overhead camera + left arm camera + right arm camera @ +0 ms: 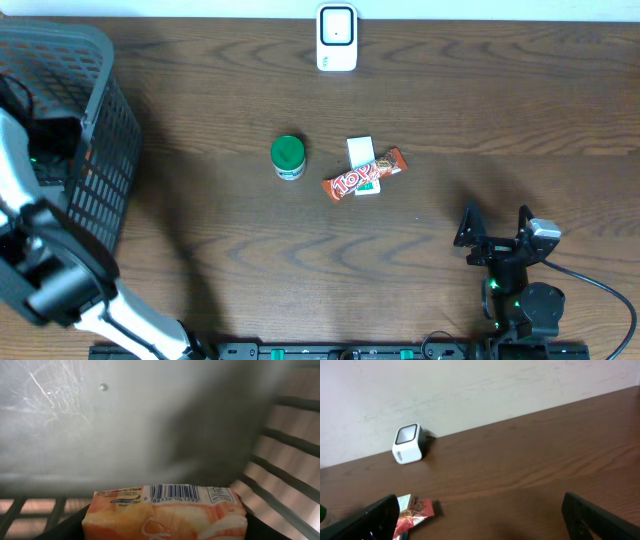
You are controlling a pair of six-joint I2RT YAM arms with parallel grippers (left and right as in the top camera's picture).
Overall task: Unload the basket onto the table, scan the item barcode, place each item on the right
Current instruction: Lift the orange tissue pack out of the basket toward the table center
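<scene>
Pack: I see an orange soft-wrapped pack (164, 512), its barcode (172, 493) facing my left wrist camera, inside the basket (100, 130).
Left end effector (165, 529): clamped on the pack's sides.
Right end effector (481, 519): spread wide, holding nothing, above the bench (450, 120).

The left arm (60, 275) is built of white tubular links joined by bulky black joint housings, and a small green light (35, 158) glows on one dark section. The right arm (525, 305) is black throughout, with a round, drum-shaped joint near its base and green lights on its body. The right tool (495, 228) has two flat black fingers (370, 520) with tapered tips. A small grey camera block (543, 232) sits beside them, and a thin black cable (600, 285) runs off the arm.
</scene>
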